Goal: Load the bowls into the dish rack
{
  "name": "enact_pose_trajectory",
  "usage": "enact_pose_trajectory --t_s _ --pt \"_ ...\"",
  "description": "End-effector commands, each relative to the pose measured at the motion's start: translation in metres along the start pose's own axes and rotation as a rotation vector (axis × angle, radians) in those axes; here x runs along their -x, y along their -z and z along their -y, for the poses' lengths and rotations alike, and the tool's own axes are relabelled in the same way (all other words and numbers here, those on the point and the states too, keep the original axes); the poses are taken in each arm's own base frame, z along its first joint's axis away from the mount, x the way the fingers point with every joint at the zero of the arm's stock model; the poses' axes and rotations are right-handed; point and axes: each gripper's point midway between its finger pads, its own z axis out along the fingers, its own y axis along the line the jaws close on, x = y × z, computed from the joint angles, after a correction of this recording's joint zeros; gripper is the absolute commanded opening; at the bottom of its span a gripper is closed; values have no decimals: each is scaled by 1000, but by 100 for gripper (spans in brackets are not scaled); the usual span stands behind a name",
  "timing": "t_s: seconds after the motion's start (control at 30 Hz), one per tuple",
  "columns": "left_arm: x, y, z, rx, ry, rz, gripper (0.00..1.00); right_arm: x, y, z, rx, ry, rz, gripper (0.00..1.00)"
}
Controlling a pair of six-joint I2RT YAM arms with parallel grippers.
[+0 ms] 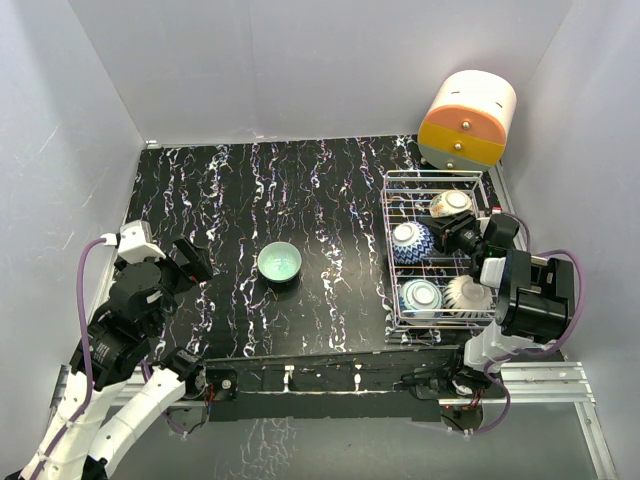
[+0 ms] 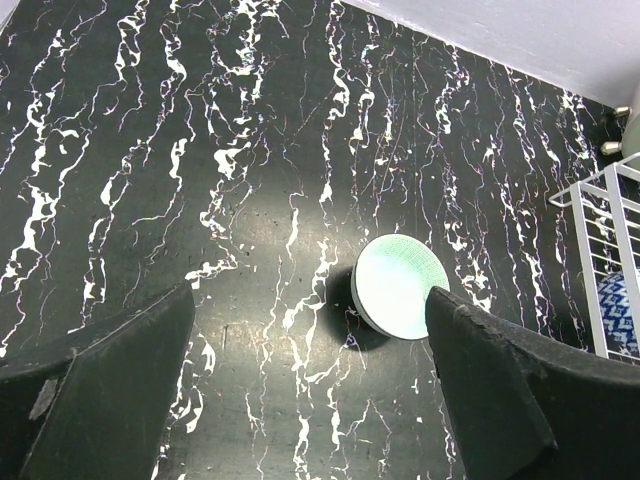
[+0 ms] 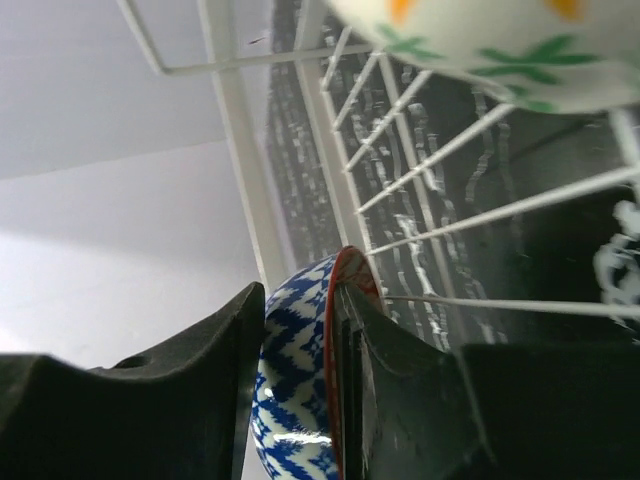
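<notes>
The mint green bowl (image 1: 279,262) stands upright on the black marbled table; it also shows in the left wrist view (image 2: 400,285). My left gripper (image 1: 192,262) is open and empty to its left, above the table (image 2: 310,400). The wire dish rack (image 1: 430,175) stands at the right. My right gripper (image 1: 438,236) reaches into it and is shut on the rim of a blue-and-white bowl (image 1: 410,242), which stands on edge (image 3: 295,380). The cream flowered bowl (image 1: 451,204) sits at the rack's back (image 3: 500,50). Two more bowls (image 1: 421,297) lie at the rack's front.
A cream-and-orange rounded drawer box (image 1: 466,120) stands behind the rack. Grey walls close in the table at the left, back and right. The rack's corner (image 2: 600,260) shows at the right edge of the left wrist view.
</notes>
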Motion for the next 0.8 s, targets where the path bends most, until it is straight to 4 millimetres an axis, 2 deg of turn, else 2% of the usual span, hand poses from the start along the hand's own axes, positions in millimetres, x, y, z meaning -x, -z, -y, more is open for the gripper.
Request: enact_pose_trajectory --t_s 0.0,0.17,0.2,0.4,0.53,0.67,0.77 --pt "9 3 3 -11 -1 19 97 17 6 6 -108 116 78 36" --pt "7 2 3 -16 2 16 97 31 15 7 -211 203 132 43" --pt "7 2 4 -18 3 17 97 36 16 4 -229 228 144 47" --pt "5 3 3 -22 6 17 97 47 24 10 -334 332 171 58" --pt "5 5 2 -23 12 20 97 51 28 8 -355 373 187 59" --pt "5 6 1 -22 13 21 97 55 33 -6 -356 437 208 60" --pt "5 6 1 -24 13 21 97 57 36 -26 -383 539 226 60"
